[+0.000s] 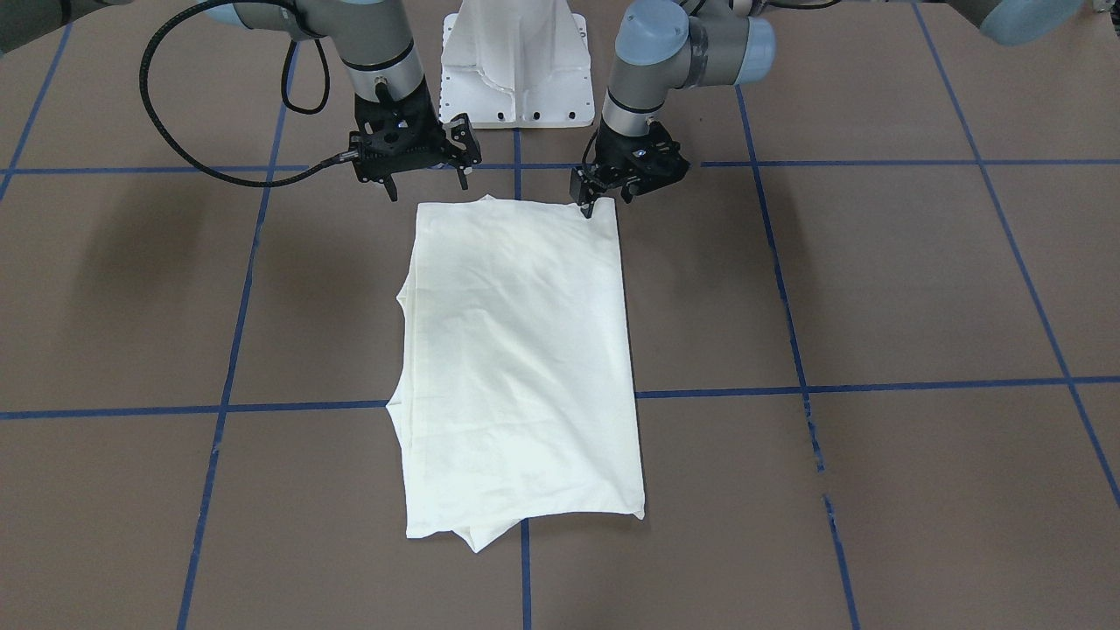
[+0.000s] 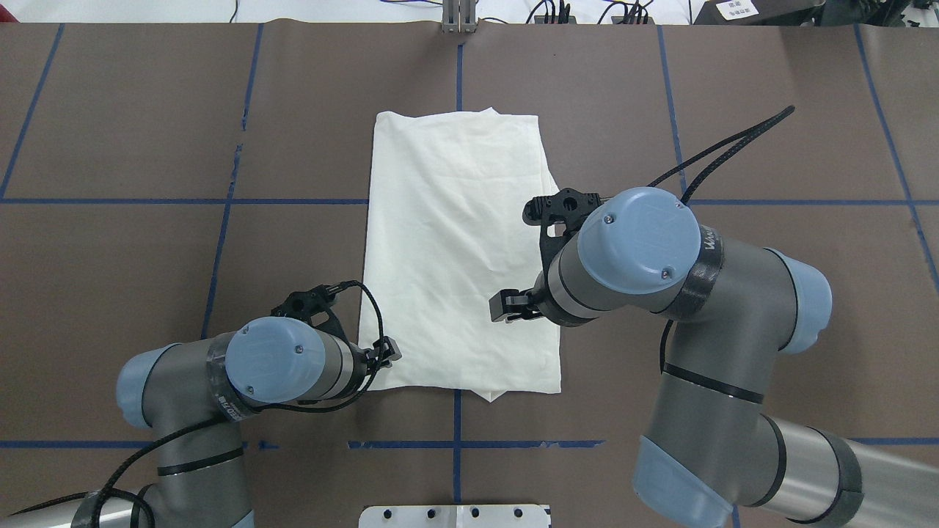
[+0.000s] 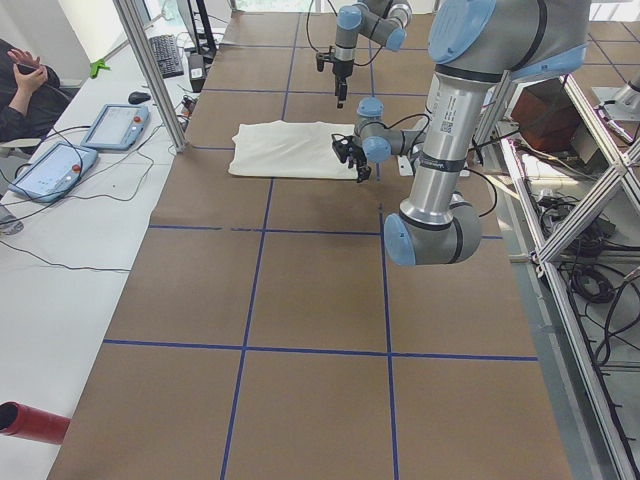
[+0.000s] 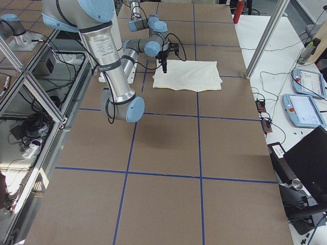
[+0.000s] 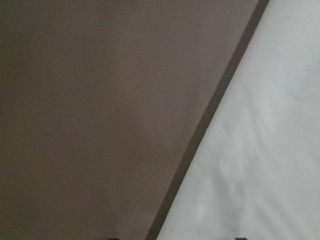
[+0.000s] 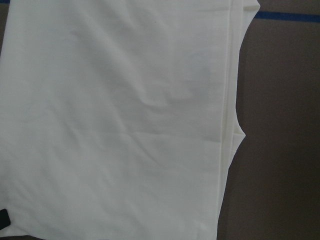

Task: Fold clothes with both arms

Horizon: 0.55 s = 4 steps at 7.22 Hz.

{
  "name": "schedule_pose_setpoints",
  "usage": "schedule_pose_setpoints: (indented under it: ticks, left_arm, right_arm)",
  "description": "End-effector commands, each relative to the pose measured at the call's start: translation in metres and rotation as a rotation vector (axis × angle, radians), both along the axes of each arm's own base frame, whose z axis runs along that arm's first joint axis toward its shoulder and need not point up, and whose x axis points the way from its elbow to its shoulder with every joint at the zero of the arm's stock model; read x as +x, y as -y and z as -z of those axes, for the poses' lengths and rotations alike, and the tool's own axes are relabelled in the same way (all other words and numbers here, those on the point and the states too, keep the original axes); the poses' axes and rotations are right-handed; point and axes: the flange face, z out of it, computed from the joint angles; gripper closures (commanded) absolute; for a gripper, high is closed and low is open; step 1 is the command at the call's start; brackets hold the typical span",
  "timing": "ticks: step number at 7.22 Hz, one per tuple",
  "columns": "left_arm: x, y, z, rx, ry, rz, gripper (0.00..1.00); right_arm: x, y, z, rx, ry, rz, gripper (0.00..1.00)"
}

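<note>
The cream shirt (image 1: pixel 521 350) lies flat in the middle of the brown table (image 1: pixel 875 280), folded into a long rectangle with its plain side up. Its short edges face toward and away from the robot. A small flap of cloth pokes out under the far short edge.

The left arm (image 2: pixel 183 396) reaches in from the robot's left with its forearm low and its wrist turned straight down. The left gripper (image 1: pixel 604 203) points down at the corner of the shirt closest to the robot on that side, very low over the table. Its jaws are released: in the wrist view the shirt's edge runs slantwise, with one fingertip over bare table and the other over cloth. In the front view one finger seems to meet the corner, but I cannot tell whether it presses on the fabric.

The right arm (image 2: pixel 733 293) comes in from the robot's right, bends at the elbow and turns its wrist down too. The right gripper (image 1: pixel 427 185) hangs clearly higher than the left one. From overhead it sits over the shirt's right long edge. Its jaws are spread wide and hold nothing.

Blue tape lines (image 1: pixel 919 163) divide the table into squares, and the white base (image 1: pixel 516 79) stands between the two arms.
</note>
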Motion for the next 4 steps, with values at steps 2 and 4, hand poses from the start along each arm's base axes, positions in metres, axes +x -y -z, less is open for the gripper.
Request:
schedule_pose_setpoints:
  ticks: [2, 4]
  left_arm:
    - [0.0029, -0.0060, 0.0052, 0.003, -0.009, -0.011, 0.36]
    - [0.0009, -0.0055, 0.0077, 0.004, -0.013, -0.009, 0.39]
  right_arm:
    - [0.0019, 0.0017, -0.0001, 0.000, 0.000, -0.004, 0.00]
    - [0.0029, 0.0030, -0.0001, -0.001, 0.001, -0.006, 0.00]
